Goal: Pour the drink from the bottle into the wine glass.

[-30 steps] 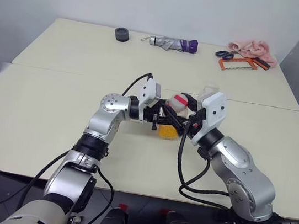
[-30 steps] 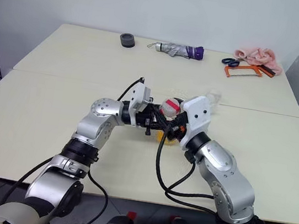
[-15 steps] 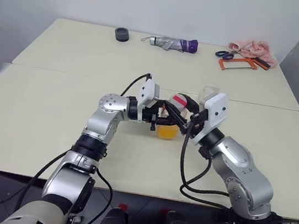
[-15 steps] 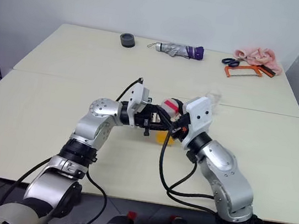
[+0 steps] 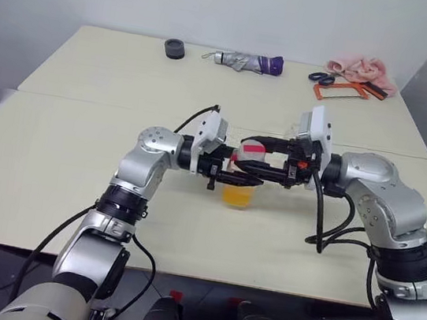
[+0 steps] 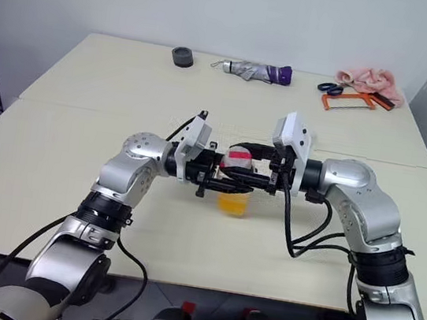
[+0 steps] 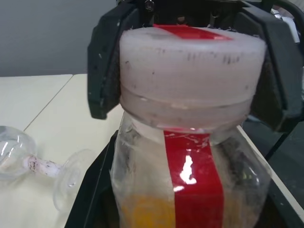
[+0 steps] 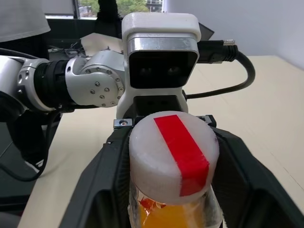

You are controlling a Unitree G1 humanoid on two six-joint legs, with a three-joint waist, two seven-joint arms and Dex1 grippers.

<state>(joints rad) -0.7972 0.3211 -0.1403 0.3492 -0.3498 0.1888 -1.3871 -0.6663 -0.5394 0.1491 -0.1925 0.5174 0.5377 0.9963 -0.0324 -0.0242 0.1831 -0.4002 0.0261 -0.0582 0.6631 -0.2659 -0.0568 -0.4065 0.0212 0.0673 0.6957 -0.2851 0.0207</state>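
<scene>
The small clear plastic bottle [image 7: 190,180] is clamped in the left tool [image 5: 247,177]. The right tool [image 5: 244,154] flanks its white, red-striped cap [image 8: 173,154], but whether it grips cannot be told. Orange drink [image 5: 240,196] may be spilled if the cap slips.

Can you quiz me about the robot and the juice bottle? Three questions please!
1. True or false: the cap is already off the bottle.
2. Pick one: the left hand holds the bottle by its A. body, B. cap, C. label only.
3. Fill in: the drink in the bottle is ___ in colour.

Key: 1. False, the cap is on. 2. A. 3. Orange-yellow.
</scene>
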